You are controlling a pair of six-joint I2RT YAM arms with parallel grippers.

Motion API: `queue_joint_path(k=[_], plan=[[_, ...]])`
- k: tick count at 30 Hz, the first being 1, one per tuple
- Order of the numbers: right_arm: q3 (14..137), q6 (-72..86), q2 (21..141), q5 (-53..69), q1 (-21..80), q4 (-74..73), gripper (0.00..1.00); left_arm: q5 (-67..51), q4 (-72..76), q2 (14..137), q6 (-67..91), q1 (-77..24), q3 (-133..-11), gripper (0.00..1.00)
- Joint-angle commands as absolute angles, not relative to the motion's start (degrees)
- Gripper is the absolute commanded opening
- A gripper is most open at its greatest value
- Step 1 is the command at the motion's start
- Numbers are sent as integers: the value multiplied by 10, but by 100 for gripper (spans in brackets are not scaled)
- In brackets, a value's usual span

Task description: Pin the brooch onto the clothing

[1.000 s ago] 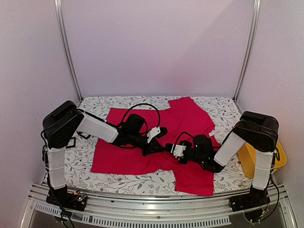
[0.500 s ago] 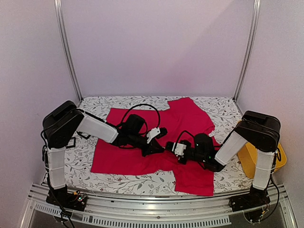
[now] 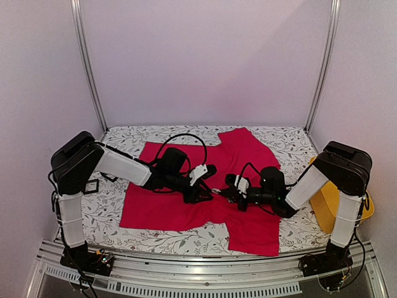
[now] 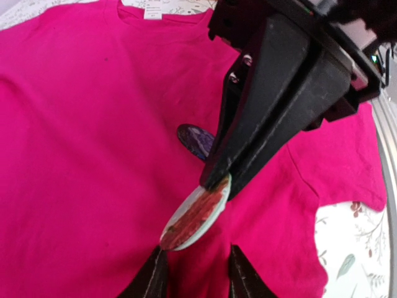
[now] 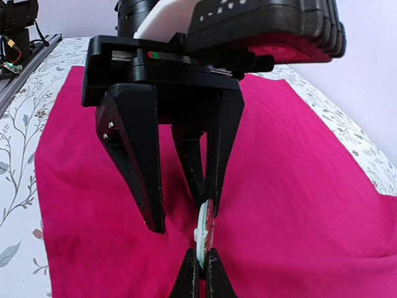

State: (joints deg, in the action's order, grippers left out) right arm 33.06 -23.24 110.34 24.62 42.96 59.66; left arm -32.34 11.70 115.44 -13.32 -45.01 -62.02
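**Top view:** red T-shirt (image 3: 155,208) lies spread on the desk (image 3: 118,208), mid-frame. Left end effector (image 3: 206,193) and right end effector (image 3: 223,190) meet tip to tip over the shirt's middle. The brooch is too small to make out here.

**Left wrist view:** the left end effector's own fingertips (image 4: 155,276) sit at the bottom edge, parted w/ a clear gap and gripping nothing. The brooch (image 4: 195,214), a round disc w/ a reddish face, hangs tilted just above that gap. The right end effector, coming in from upper right, pinches its upper rim. Can't tell if the lower rim touches the left-hand fingertip. A dark oval piece (image 4: 195,139) lies on the shirt mid-frame, and a white label (image 4: 153,9) shows at the top edge.

**Right wrist view:** the right end effector (image 5: 200,267) is clamped tight on the brooch (image 5: 203,236), seen edge-on at bottom centre. Opposite it, the left end effector's fingers (image 5: 133,161) are spread wide either side of the disc, w/ shirt below.

**Step:** prob. a handover or regrip above the chest area, w/ pinning not yet begun. Next move likely needs the left fingers to close squarely on the free rim w/o twisting the disc out of the right's thin pinch. After that it goes down to the fabric.

**Vs 1 s ago (top view):** the right wrist has shifted up-frame and right, and its forearm is flatter. The left arm is approx. the same pos., and the shirt is unmoved.
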Motion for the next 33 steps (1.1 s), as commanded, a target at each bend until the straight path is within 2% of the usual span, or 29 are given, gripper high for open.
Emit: queue_joint_path(k=[1,5,7,9,13,16,24,27,33], plan=[[337,-199,1089,322,427,604,0,-295,122,1114,-136,-440,-598,43],[342,-197,1090,342,424,603,0,-303,129,1092,-132,-439,-586,50],[346,-192,1092,359,421,602,0,-313,120,1085,-134,-440,-591,51],[351,-183,1093,367,419,602,0,-321,115,1078,-137,-440,-591,47],[354,-178,1095,365,417,602,0,-325,107,1067,-149,-440,-587,33],[356,-180,1094,365,416,601,0,-321,104,1072,-158,-440,-588,28],[357,-185,1088,368,414,596,0,-321,84,1096,-170,-449,-609,26],[358,-190,1086,376,414,593,0,-314,87,1098,-166,-451,-612,19],[359,-197,1085,387,414,585,0,-327,97,1097,-152,-453,-615,16]])
